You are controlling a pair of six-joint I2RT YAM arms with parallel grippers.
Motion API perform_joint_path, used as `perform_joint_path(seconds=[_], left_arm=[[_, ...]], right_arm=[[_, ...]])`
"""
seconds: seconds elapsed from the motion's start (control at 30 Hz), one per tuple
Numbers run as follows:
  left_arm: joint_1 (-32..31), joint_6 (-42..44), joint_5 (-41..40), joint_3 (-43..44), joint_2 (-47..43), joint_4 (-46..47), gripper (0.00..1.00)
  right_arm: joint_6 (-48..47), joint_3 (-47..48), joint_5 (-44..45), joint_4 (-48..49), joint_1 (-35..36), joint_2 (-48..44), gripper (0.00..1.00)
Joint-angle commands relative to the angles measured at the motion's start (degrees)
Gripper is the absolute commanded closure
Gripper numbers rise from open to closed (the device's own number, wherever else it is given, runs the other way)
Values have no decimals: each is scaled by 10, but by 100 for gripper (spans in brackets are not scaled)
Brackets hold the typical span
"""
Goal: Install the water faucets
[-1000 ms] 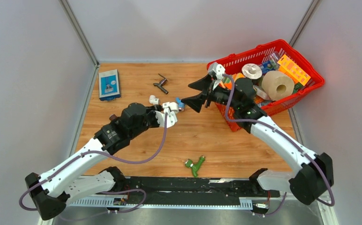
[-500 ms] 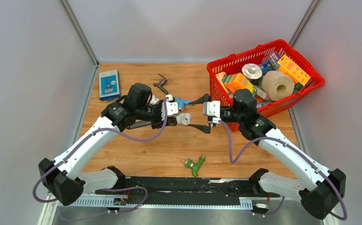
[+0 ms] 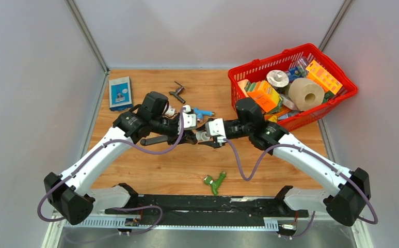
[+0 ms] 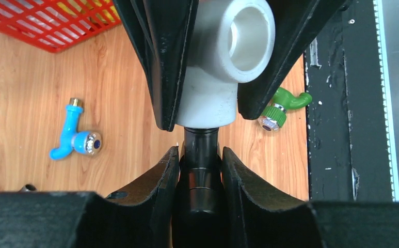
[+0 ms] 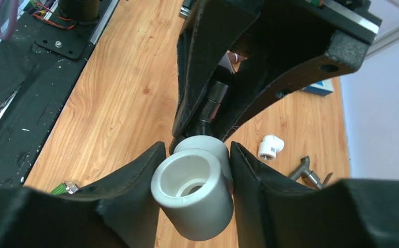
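My left gripper (image 3: 189, 135) is shut on a long black tap body (image 4: 201, 170), held level above the table. Its front end sits in a white elbow fitting (image 3: 203, 135). My right gripper (image 3: 207, 135) is closing on that elbow (image 5: 194, 194), its fingers on both sides. In the left wrist view my left gripper (image 4: 200, 152) faces the elbow (image 4: 223, 62). A blue-handled faucet (image 3: 201, 111) lies just behind the grippers. A green faucet (image 3: 214, 181) lies near the front edge. A dark-grey metal faucet (image 3: 177, 92) with a side lever lies at the back.
A red basket (image 3: 316, 114) full of goods stands at the back right. A blue box (image 3: 120, 93) lies at the back left. A second white elbow (image 5: 270, 147) lies on the wood near the grey faucet (image 5: 305, 173).
My right arm swung left from the basket, came open to the white elbow, and is closing on it. My left arm moved level towards mid-table with the tap, and is still moving slowly.
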Motion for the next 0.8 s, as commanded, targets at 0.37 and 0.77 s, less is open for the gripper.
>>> perform_joint_path(seconds=[0.37,0.77], left_arm=[[-92,22,-377,-139,-226,225,100],[-333,228,-815,-278,-233,381,100]], right_arm=[[606,152,29,52,-43,189,95],[864,113,21,204,-49,279,97]])
